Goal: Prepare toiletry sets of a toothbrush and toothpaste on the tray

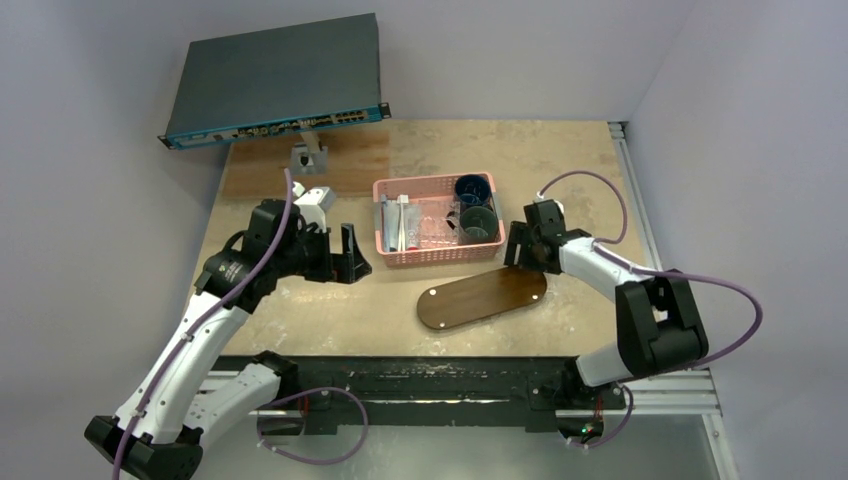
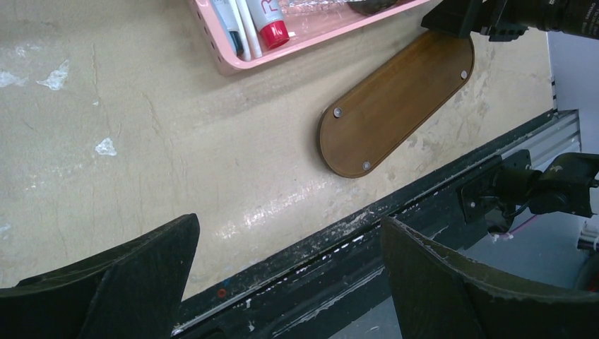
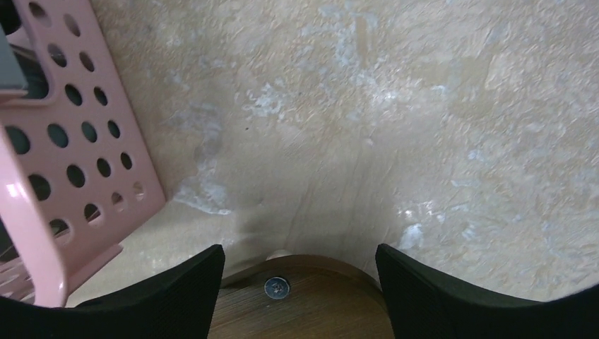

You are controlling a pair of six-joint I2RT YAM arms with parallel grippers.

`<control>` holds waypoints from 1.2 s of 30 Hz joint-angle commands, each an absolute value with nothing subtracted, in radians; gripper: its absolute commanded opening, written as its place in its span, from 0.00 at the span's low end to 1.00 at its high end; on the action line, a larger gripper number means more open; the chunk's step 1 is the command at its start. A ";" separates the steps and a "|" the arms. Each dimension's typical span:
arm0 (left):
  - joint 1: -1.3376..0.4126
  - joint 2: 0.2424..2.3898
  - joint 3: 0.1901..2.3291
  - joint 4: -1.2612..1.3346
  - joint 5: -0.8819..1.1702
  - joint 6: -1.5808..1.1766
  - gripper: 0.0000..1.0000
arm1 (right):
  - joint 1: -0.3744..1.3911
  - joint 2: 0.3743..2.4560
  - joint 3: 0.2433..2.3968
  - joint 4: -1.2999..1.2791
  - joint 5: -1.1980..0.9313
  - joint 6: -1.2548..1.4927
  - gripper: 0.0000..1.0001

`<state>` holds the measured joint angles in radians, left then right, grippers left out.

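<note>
The dark brown oblong tray [image 1: 481, 298] lies slantwise in front of the pink basket [image 1: 437, 255] with nothing on it. It also shows in the left wrist view as the tray [image 2: 399, 99]. Toothbrush and toothpaste items [image 1: 395, 225] lie side by side in the basket's left compartment. Among them are a white tube with a red cap [image 2: 272, 20] and a slim white stick [image 2: 248, 32]. My right gripper [image 1: 520, 247] is open just above the tray's right end [image 3: 311, 307], its fingers straddling that rounded end. My left gripper [image 1: 350, 256] is open and holds nothing, left of the basket.
A dark blue mug and a dark green mug stand in the basket's right part. A dark network switch [image 1: 275, 80] leans at the back left, with a small grey stand [image 1: 305, 158] before it. The black base rail [image 2: 395, 233] runs along the near table edge.
</note>
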<state>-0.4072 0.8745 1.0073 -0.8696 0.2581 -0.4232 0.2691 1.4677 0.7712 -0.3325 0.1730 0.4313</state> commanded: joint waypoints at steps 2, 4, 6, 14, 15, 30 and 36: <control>-0.410 0.862 1.008 -0.841 0.252 -0.397 1.00 | 0.292 1.400 0.716 -0.341 0.184 0.523 0.81; -0.410 0.862 1.006 -0.840 0.250 -0.397 1.00 | 0.295 1.375 0.694 -0.339 0.162 0.538 0.81; -0.410 0.862 1.006 -0.841 0.248 -0.397 1.00 | 0.299 1.355 0.678 -0.345 0.146 0.552 0.81; -0.410 0.862 1.006 -0.843 0.239 -0.399 1.00 | 0.324 1.286 0.633 -0.358 0.103 0.627 0.83; -0.410 0.863 1.006 -0.843 0.239 -0.400 1.00 | 0.326 1.281 0.627 -0.360 0.095 0.637 0.83; -0.410 0.864 1.008 -0.844 0.238 -0.400 1.00 | 0.371 1.168 0.536 -0.322 0.023 0.819 0.85; -0.410 0.861 1.008 -0.844 0.237 -0.399 1.00 | 0.400 1.128 0.520 -0.321 0.019 0.874 0.86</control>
